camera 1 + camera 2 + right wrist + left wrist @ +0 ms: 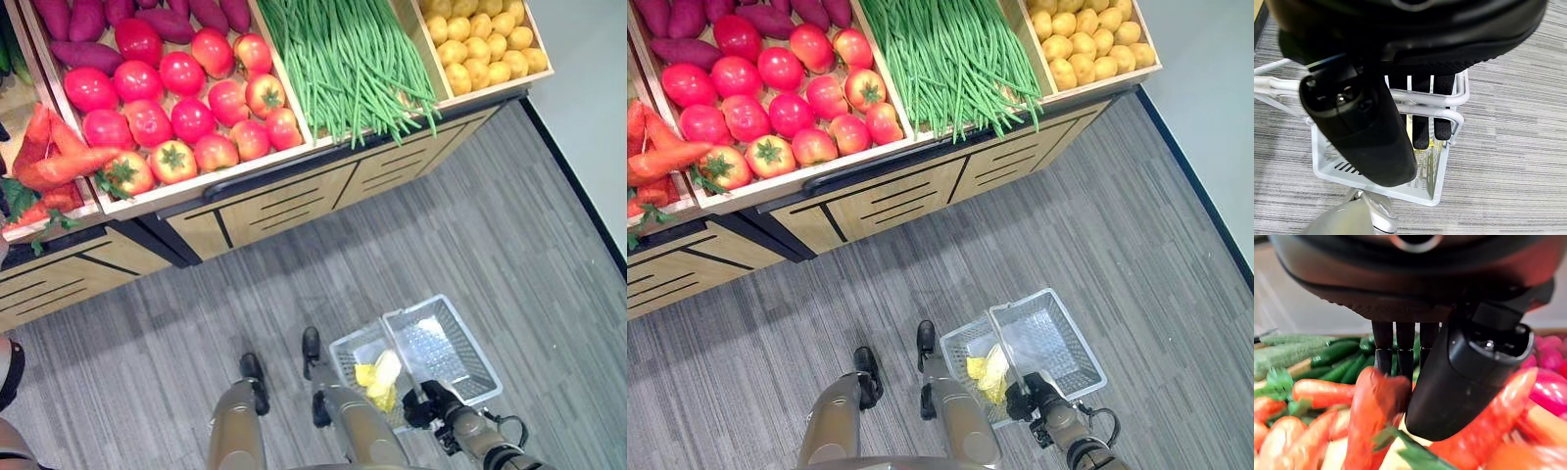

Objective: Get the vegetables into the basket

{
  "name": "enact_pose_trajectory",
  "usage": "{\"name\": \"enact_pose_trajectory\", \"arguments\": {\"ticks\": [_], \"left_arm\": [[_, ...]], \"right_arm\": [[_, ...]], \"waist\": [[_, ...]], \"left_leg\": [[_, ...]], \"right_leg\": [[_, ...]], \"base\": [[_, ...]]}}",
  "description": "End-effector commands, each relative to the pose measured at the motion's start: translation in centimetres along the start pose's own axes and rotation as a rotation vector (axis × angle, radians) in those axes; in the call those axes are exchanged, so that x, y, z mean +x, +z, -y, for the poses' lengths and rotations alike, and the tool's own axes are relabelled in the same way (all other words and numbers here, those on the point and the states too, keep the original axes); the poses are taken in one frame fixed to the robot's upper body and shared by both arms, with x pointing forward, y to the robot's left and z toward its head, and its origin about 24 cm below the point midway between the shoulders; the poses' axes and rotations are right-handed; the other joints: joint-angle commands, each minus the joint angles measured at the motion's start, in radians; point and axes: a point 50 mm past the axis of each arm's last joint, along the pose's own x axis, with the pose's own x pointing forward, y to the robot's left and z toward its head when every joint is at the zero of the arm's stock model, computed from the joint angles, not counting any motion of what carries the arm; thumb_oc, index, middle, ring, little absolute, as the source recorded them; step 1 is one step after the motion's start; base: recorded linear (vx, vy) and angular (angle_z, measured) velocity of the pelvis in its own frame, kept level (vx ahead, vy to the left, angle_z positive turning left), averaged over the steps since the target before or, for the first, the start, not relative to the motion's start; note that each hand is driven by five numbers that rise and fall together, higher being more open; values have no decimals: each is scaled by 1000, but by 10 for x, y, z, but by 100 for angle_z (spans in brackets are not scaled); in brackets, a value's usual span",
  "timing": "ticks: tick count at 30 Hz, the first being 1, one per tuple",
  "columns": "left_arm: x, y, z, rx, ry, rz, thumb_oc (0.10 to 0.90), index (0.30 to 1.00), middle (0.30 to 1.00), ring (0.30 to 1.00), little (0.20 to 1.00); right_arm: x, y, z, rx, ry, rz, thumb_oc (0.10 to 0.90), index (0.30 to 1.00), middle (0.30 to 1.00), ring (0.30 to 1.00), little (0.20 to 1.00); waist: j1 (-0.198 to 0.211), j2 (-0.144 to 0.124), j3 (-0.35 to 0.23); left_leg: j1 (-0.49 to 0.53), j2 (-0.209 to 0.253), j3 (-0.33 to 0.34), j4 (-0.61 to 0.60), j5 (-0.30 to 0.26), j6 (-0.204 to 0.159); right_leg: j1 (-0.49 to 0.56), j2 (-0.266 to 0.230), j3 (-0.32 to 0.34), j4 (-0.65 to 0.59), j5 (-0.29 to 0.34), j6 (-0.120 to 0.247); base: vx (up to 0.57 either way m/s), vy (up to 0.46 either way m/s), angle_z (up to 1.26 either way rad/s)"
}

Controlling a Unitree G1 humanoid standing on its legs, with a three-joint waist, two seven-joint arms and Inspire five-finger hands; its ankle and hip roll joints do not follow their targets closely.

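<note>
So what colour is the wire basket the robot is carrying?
The wire basket is white, with yellow produce inside; the left eye view shows it best.

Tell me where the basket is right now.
The basket hangs low on the robot's right over the grey floor, its handle gripped by the right hand, in front of the vegetable stand.

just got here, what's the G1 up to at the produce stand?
It is picking vegetables. The right hand is curled round the handle of the white wire basket, which already holds something yellow. In the left wrist view, the left hand is closing its fingers and thumb on a carrot in the carrot bin.
</note>
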Motion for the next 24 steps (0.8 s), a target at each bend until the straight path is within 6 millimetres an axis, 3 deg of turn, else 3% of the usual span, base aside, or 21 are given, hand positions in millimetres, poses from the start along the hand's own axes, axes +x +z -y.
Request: {"name": "enact_pose_trajectory", "arguments": {"ticks": [1, 8, 18, 19, 20, 21, 24], "left_arm": [[13, -18, -67, 47, 243, -37, 400, 300, 300, 300, 300], [16, -17, -84, 71, 271, -33, 400, 300, 300, 300, 300], [15, -15, -80, 87, 241, -11, 400, 300, 300, 300, 300], [15, -14, -76, 86, 223, -7, 524, 473, 473, 473, 473], [15, -13, -70, 75, 197, -5, 604, 585, 585, 585, 585], [14, -12, -62, 67, 167, -10, 900, 1000, 1000, 1000, 1000], [13, -13, -56, 82, 136, -12, 900, 1000, 1000, 1000, 1000]], "right_arm": [[-15, -62, 9, -68, -13, -186, 400, 300, 300, 300, 300], [-15, -64, 5, -73, 7, -196, 400, 300, 300, 300, 300], [-15, -62, 7, -67, 5, -191, 400, 300, 300, 300, 300], [-15, -62, 8, -69, 2, -193, 400, 300, 300, 300, 300], [-15, -62, 8, -66, 4, -196, 400, 300, 300, 300, 300], [-15, -65, 9, -69, 3, -210, 400, 300, 300, 300, 300], [-16, -66, 10, -74, 5, -216, 400, 300, 300, 300, 300]], "waist": [[12, 38, -77], [22, 44, -84], [28, 61, -95], [28, 64, -92], [29, 65, -88], [29, 69, -86], [29, 71, -85]], "left_leg": [[83, -43, -94, -152, 12, -13], [123, -44, -80, -152, -1, -9], [151, -56, -68, -164, 0, -7], [152, -56, -68, -163, 0, -7], [156, -56, -69, -163, -2, -7], [155, -58, -73, -164, -1, -7], [153, -59, -73, -163, 1, -8]], "right_leg": [[104, -52, -22, 31, -148, 126], [139, -57, -19, 30, -154, 131], [158, -70, -18, 33, -164, 134], [160, -70, -19, 33, -165, 133], [163, -70, -20, 34, -167, 132], [163, -70, -21, 35, -168, 131], [162, -70, -22, 35, -168, 130]], "base": [[0, 23, 4], [9, 16, 0], [8, 18, 0], [0, 0, 0], [0, 0, 0], [0, 0, 0], [0, 0, 0]]}}
